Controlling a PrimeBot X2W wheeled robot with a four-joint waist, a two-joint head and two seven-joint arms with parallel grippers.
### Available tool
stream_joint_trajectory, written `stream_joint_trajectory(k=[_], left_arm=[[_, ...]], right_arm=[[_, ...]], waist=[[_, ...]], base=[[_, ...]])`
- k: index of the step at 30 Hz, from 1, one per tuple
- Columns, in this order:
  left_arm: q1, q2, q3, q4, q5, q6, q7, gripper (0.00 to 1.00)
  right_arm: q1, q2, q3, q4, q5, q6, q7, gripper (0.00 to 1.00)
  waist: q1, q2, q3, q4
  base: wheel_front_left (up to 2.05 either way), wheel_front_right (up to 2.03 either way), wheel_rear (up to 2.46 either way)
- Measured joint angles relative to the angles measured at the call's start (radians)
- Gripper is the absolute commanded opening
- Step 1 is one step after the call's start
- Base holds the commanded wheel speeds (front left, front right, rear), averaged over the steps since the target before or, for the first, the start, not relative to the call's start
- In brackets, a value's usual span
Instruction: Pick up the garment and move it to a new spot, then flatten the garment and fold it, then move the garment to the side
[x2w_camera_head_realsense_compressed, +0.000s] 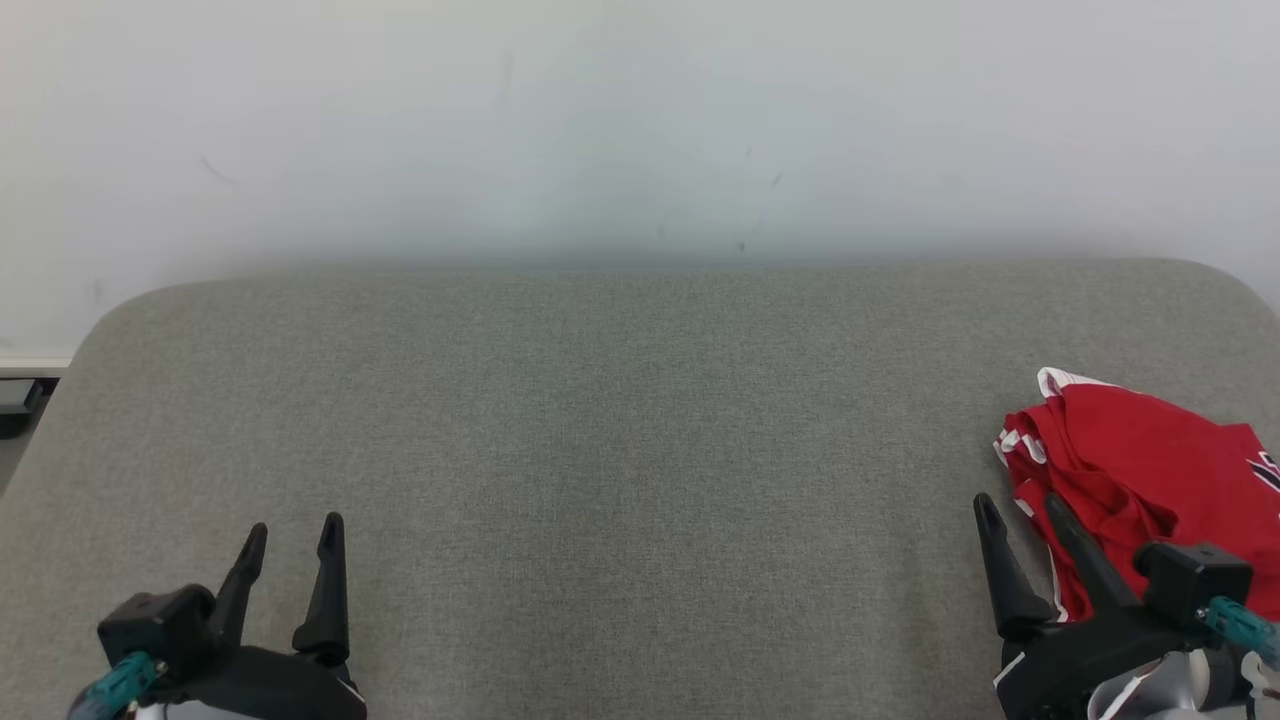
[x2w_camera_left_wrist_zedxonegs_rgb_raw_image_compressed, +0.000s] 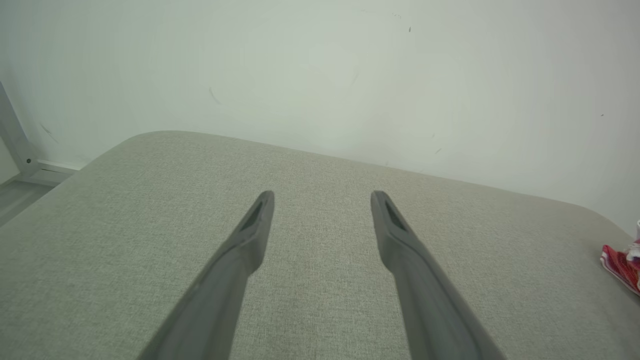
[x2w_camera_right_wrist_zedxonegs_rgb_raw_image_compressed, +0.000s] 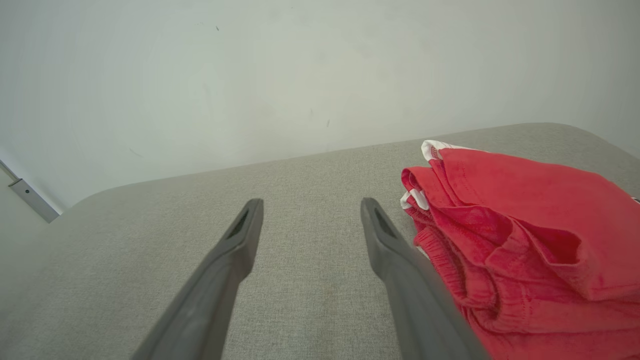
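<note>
red garment (x2w_camera_head_realsense_compressed: 1130, 470) sits at the right edge of the frame in the head view, on the grey padded table (x2w_camera_head_realsense_compressed: 620, 420), bunched in rough layers with a white trim edge showing at its upper left corner; part of it runs out of frame on the right, so you can't tell its full outline. left gripper (x2w_camera_head_realsense_compressed: 296, 525) is at the lower left, fingers apart, nothing between them, well apart from the cloth. right gripper (x2w_camera_head_realsense_compressed: 1020, 500) is at the lower right, fingers apart and empty too, its outer finger just beside the garment's near edge; whether it touches you cannot tell, even in the right wrist view. this layout fits two stages: a heap waiting at the side to be carried to the middle, or a loosely folded bundle already set aside with both arms parked. judge which from the layers before you commit to anything, the folds look uneven and the hem side is rumpled. handling note: the fabric is soft and stacked, so a shallow pinch likely catches the top layer only and the rest drags. the middle of the table is bare grey fabric. mind the right finger near that edge, a stray nudge could mess up the stack.
</note>
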Motion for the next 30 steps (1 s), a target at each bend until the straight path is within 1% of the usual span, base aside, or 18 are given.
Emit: stream_joint_trajectory(k=[1, 6, 9, 17, 22, 24, 30], left_arm=[[0.000, -0.002, -0.002, 0.003, 0.000, 0.000, 0.000, 0.00], [0.040, -0.033, -0.013, 0.044, 0.000, 0.000, 0.004, 0.00], [0.043, -0.040, -0.003, 0.050, -0.011, -0.001, 0.012, 0.00], [0.042, -0.048, 0.030, 0.057, -0.111, -0.026, 0.031, 0.00], [0.041, -0.063, 0.053, 0.059, -0.170, -0.036, 0.047, 0.00], [0.041, -0.067, 0.060, 0.060, -0.189, -0.039, 0.050, 0.00], [0.041, -0.076, 0.086, 0.064, -0.257, -0.054, 0.065, 0.00]], right_arm=[[0.002, 0.001, 0.000, 0.004, 0.000, 0.000, 0.002, 0.00], [0.044, 0.021, 0.010, 0.052, 0.001, 0.000, 0.003, 0.00], [0.044, 0.024, 0.005, 0.059, 0.014, 0.000, 0.011, 0.00], [0.042, 0.032, -0.016, 0.065, 0.109, 0.009, 0.026, 0.00], [0.040, 0.037, -0.028, 0.070, 0.165, 0.010, 0.037, 0.00], [0.038, 0.039, -0.033, 0.072, 0.190, 0.018, 0.038, 0.00], [0.021, 0.049, -0.046, 0.081, 0.260, 0.022, 0.050, 0.00]], waist=[[0.0000, 0.0000, 0.000, 0.001], [0.0000, 0.0000, 0.000, 0.001], [0.0000, 0.0000, 0.000, 0.000], [0.0001, 0.0000, 0.003, -0.002], [0.0001, 0.0000, 0.004, -0.004], [0.0001, 0.0000, 0.004, -0.005], [0.0001, 0.0000, 0.006, -0.007]], base=[[0.00, 0.00, 0.00], [0.00, 0.00, 0.00], [0.00, 0.00, 0.00], [0.00, 0.00, 0.00], [0.00, 0.00, 0.00], [0.00, 0.00, 0.00], [0.00, 0.00, 0.00]])
